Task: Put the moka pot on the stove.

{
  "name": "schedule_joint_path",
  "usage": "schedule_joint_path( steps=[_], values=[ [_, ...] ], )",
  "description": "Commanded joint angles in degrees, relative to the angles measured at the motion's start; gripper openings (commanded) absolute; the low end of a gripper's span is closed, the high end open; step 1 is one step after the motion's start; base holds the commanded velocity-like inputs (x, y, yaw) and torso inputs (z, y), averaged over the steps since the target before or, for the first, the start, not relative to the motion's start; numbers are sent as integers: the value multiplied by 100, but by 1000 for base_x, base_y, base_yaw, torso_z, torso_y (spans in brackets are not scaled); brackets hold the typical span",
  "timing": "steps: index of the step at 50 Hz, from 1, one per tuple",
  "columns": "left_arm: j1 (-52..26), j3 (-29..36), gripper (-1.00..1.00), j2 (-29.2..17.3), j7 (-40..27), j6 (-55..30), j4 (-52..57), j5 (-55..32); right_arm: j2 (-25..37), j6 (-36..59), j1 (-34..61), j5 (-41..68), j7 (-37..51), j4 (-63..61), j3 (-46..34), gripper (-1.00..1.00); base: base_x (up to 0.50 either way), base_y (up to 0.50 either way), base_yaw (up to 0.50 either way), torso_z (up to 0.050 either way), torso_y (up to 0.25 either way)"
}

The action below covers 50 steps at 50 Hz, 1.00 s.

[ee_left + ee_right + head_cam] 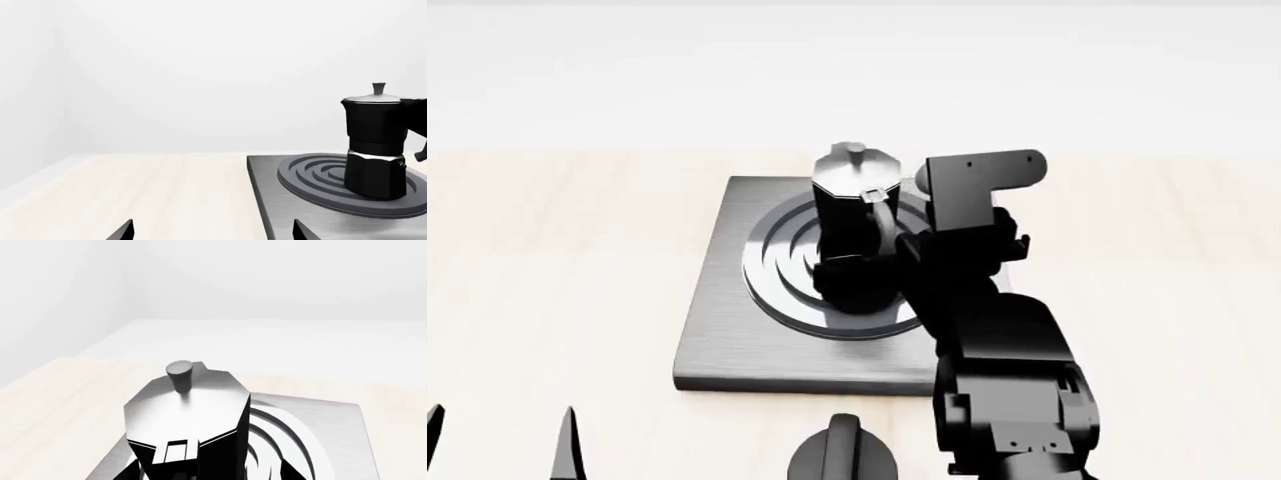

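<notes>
The moka pot stood upright on the stove burner, well inside the plate's edges; pale bench lay open on both sides; the right hand sat at the pot, its grip hidden behind the arm; the left hand, cut off at the frame edge, gaped empty.

Moka pot: glossy black faceted body, smooth satin silver metal lid. Stove: brushed grey metal plate, darker matt ring burner. Surface: pale matt wood grain. Right arm: matt black casing.

Pale wooden table; black knob
</notes>
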Motion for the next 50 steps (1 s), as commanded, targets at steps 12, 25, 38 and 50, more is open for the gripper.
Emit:
schedule_joint_path(
  steps=[12,25,38,50],
  values=[
    [-8,18,100,-8,-18,8,3,-2,-6,2,-33,-226,-57,-1,230,100,0,0,0,0,0],
    [0,26,100,-19,-36,20,26,5,-6,-115,-91,-44,-248,-2,-83,100,0,0,0,0,0],
    [19,39,100,-38,-51,17,79,5,-5,-241,-161,-23,-365,-2,-133,100,0,0,0,0,0],
    [25,57,100,-45,-66,17,90,21,-3,-378,-203,-452,-525,-2,334,100,0,0,0,0,0]
  ],
)
